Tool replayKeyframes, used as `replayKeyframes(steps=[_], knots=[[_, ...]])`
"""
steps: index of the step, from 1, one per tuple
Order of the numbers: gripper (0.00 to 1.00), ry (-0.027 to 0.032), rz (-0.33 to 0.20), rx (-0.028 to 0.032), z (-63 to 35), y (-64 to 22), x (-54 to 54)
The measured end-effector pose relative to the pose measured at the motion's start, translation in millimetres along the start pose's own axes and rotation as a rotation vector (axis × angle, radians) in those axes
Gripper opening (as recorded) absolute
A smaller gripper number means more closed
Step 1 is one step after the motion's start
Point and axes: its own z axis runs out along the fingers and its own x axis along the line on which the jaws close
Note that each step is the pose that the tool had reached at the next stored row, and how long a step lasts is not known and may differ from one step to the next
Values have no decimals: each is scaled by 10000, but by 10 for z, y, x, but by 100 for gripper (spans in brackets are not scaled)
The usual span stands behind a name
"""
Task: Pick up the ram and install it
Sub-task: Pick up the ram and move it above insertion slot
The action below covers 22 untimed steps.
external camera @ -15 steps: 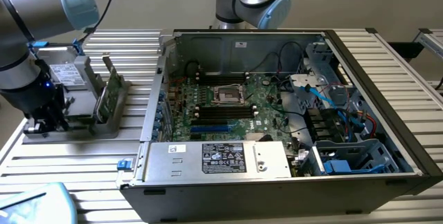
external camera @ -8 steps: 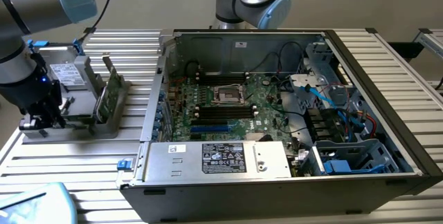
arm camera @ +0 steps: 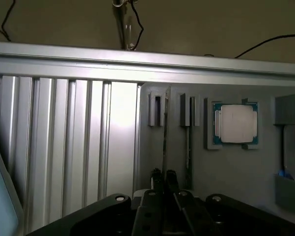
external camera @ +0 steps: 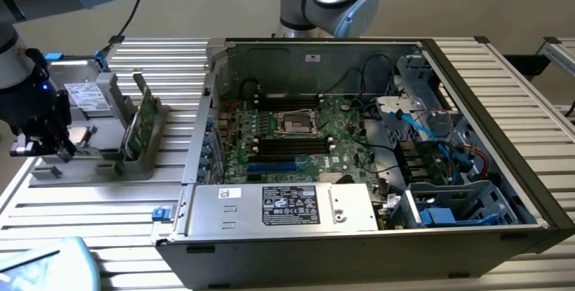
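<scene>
Hovering barely spread and holding a ram stick — the gripper (arm camera: 164, 177) stands apart from the upright ram (external camera: 137, 126).

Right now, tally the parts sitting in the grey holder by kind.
ram sticks: 1
processor chip: 1
drive: 1
Total: 3

A thin green ram stick (external camera: 144, 122) stands on edge in a grey holder (external camera: 134, 166) (the exterior view's left), beside an open black computer case (external camera: 359, 257). The black gripper (external camera: 45, 151) hangs near the holder.
</scene>
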Motion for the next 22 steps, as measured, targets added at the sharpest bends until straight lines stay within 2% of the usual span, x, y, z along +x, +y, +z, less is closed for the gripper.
replayKeyframes(steps=[6, 10, 12, 14, 17, 22], knots=[[15, -2, -6, -101, -249, 0, -21], [15, -9, -15, -118, -410, -21, -32], [15, -41, -31, -118, -500, -72, -33], [15, -112, -98, -121, -558, -106, -33], [15, -184, -314, -138, -633, -128, -34], [15, -274, -743, -173, -761, -145, -39]])
